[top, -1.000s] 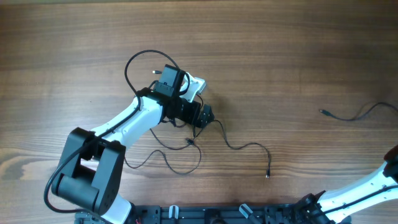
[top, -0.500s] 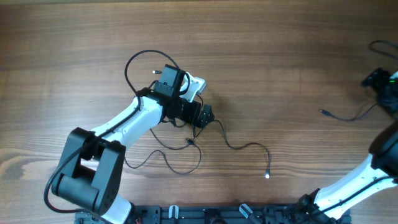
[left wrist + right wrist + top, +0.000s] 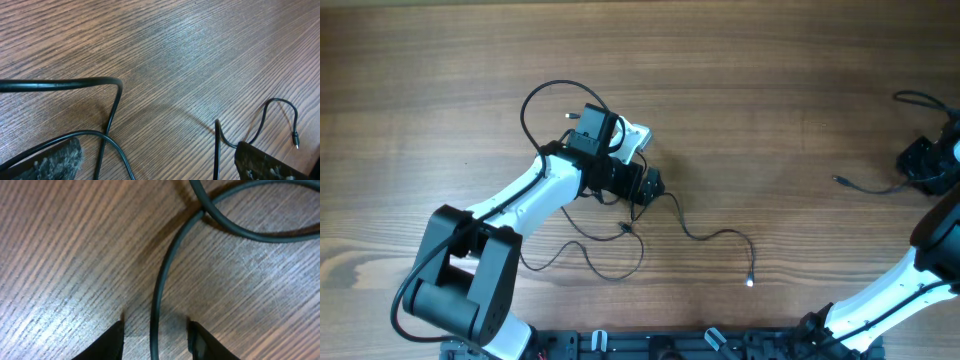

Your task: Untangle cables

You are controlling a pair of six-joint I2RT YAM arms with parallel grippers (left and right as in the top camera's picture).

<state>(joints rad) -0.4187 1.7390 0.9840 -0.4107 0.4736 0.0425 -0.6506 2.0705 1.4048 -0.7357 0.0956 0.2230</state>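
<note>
Taking the far edge of the overhead view as 12 o'clock, we see the loose cable (image 3: 625, 228) lying just toward 6 o'clock of the table's middle. It is a thin dark squiggle that crosses itself in a small tangle, with one strand trailing off toward 4 o'clock and ending in a tiny plug (image 3: 749, 281). The second cable (image 3: 870, 190) lies well apart from it, out toward 3 o'clock. Its plug end points toward 9 o'clock and its other end runs in under the right gripper (image 3: 920, 160). In the right wrist view we see this wire as a dark-green line passing straight between the two fingertips (image 3: 107, 345). The jaws stand partly apart, with bare wood showing on either side of the wire, so they straddle it without clamping it. The same wire loops back across itself just beyond the tips. The left gripper (image 3: 650, 185) sits just toward 12 o'clock of the tangle and points toward 4 o'clock. In its wrist view we find the jaws spread wide and holding nothing. Dark strands (image 3: 110, 112) lie on the wood between the fingers (image 3: 50, 160), and we cannot tell which wire they belong to. The plug-ended strand curls away toward the frame's 4 o'clock. The left arm (image 3: 535, 195), white and black, reaches in from 7 o'clock across the wooden table (image 3: 770, 80).
</note>
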